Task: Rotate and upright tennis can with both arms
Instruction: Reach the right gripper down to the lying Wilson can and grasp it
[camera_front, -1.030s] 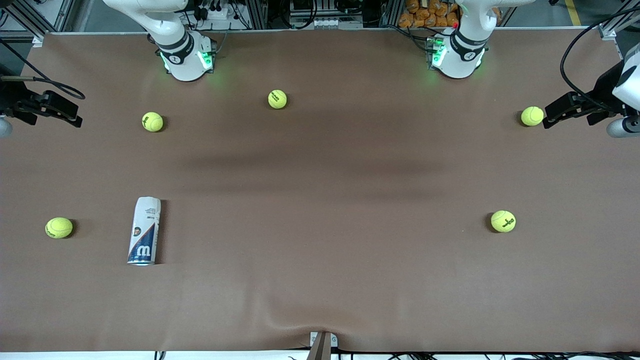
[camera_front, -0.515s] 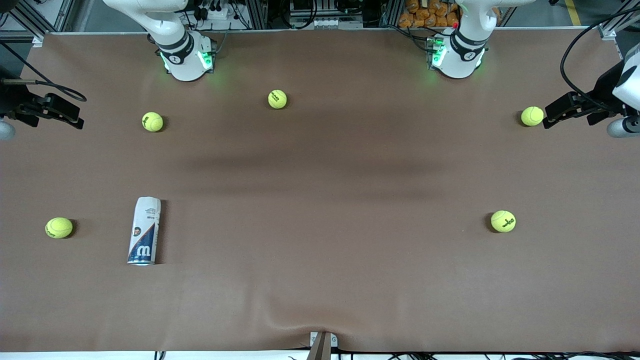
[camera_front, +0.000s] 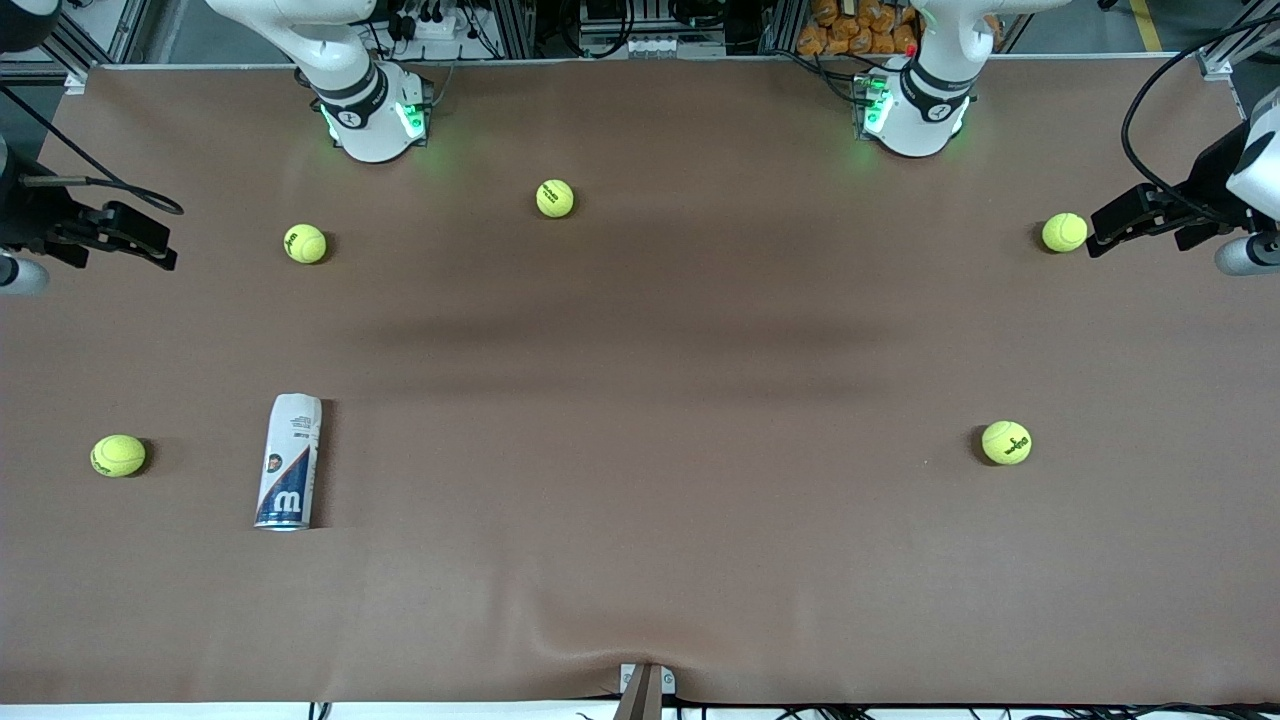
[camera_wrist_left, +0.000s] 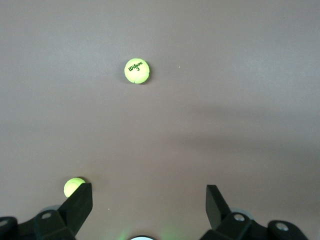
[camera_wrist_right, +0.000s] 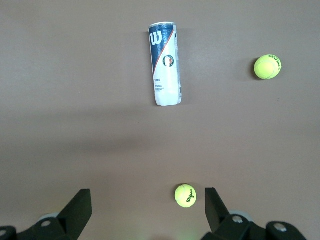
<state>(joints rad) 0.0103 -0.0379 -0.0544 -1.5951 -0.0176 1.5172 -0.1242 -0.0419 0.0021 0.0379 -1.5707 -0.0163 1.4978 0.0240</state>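
Observation:
The tennis can (camera_front: 289, 462) lies on its side on the brown table, toward the right arm's end, with its dark blue "W" end nearer the front camera. It also shows in the right wrist view (camera_wrist_right: 165, 63). My right gripper (camera_front: 140, 240) hangs over the table's edge at the right arm's end, open and empty (camera_wrist_right: 146, 200), well apart from the can. My left gripper (camera_front: 1105, 225) hangs over the left arm's end of the table, open and empty (camera_wrist_left: 148, 196), beside a yellow tennis ball (camera_front: 1064, 232).
Several yellow tennis balls lie scattered on the table: one (camera_front: 118, 455) beside the can, one (camera_front: 305, 243) near the right gripper, one (camera_front: 555, 198) near the bases and one (camera_front: 1006, 442) toward the left arm's end. A ridge (camera_front: 645, 670) creases the cloth across the middle of the table.
My right gripper has drifted a little over the table toward the front camera's side. The left gripper, the can and the balls have not moved.

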